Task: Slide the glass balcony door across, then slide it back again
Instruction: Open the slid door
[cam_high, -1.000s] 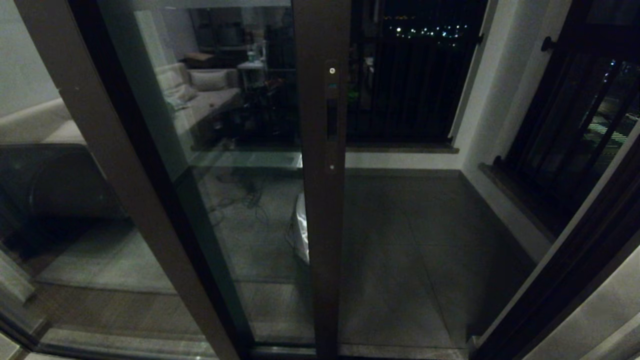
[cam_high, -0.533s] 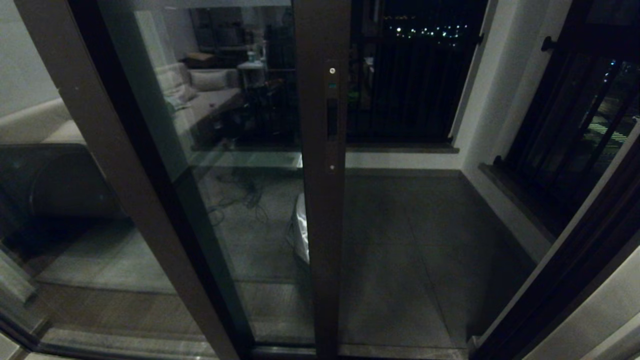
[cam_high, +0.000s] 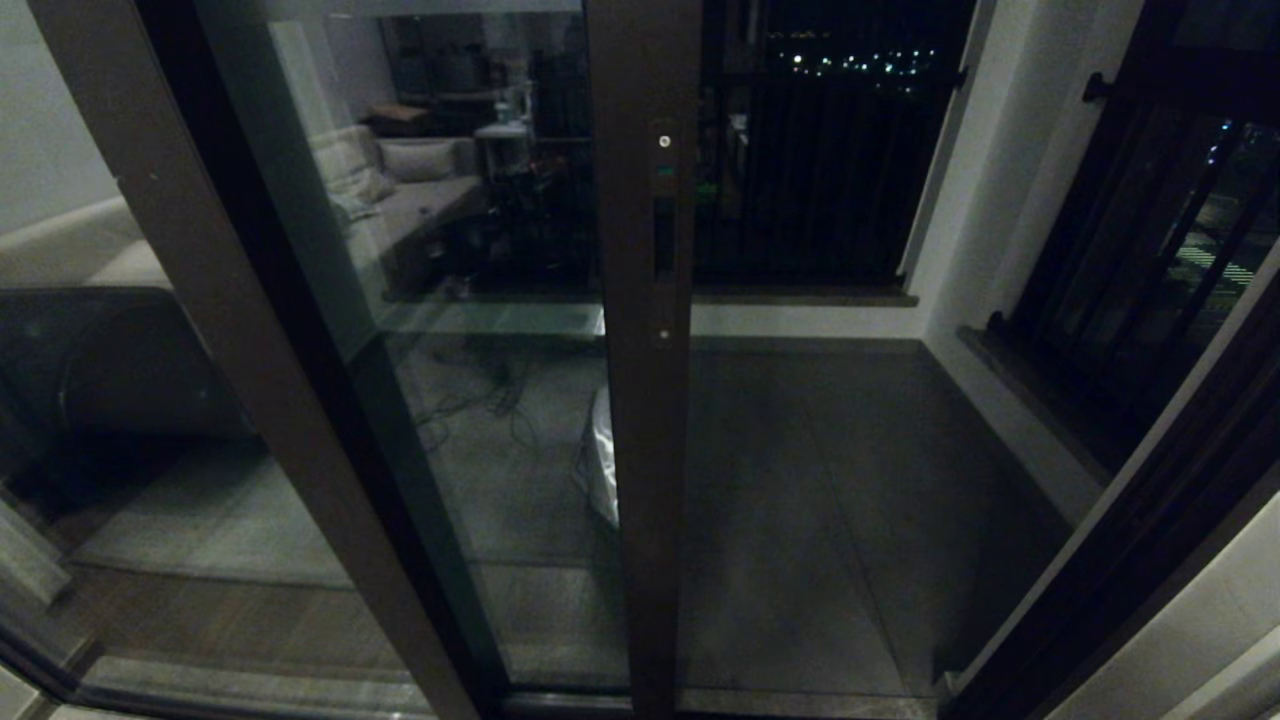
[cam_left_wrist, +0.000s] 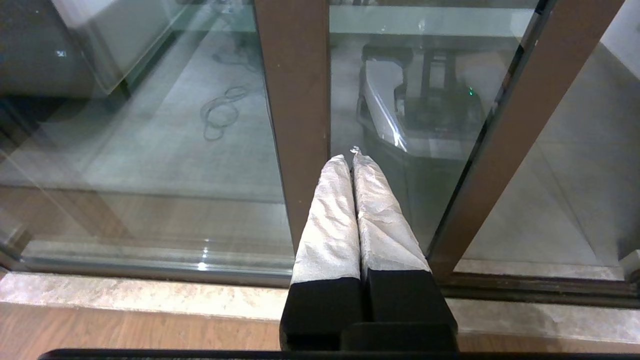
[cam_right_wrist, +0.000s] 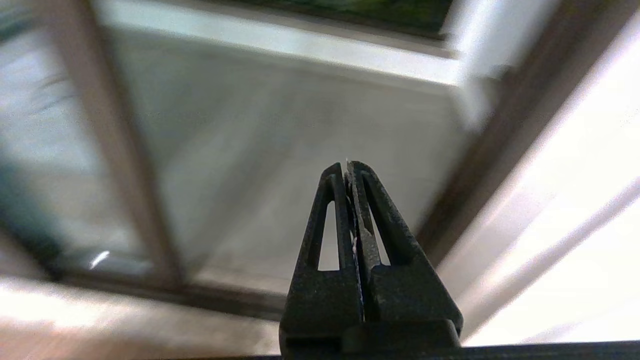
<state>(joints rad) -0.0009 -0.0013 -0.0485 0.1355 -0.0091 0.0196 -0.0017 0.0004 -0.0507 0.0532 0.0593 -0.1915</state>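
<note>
The glass balcony door (cam_high: 470, 420) stands partly slid across. Its dark brown stile (cam_high: 645, 450) rises at the middle of the head view and carries a narrow slot handle (cam_high: 664, 238) between small screws. Right of the stile the doorway is open onto the balcony floor (cam_high: 830, 480). Neither gripper shows in the head view. In the left wrist view my left gripper (cam_left_wrist: 350, 152), fingers wrapped in white, is shut on nothing and points low at the glass beside a brown post (cam_left_wrist: 295, 100). In the right wrist view my black right gripper (cam_right_wrist: 346, 167) is shut and empty, facing the open gap.
A fixed glass panel with a plain brown post (cam_high: 230, 330) leans across the left. Black-barred railing (cam_high: 820, 170) closes the balcony's far side and also its right side (cam_high: 1130, 280). A dark door jamb (cam_high: 1130, 560) bounds the opening on the right. A stone sill (cam_left_wrist: 150, 300) runs below the track.
</note>
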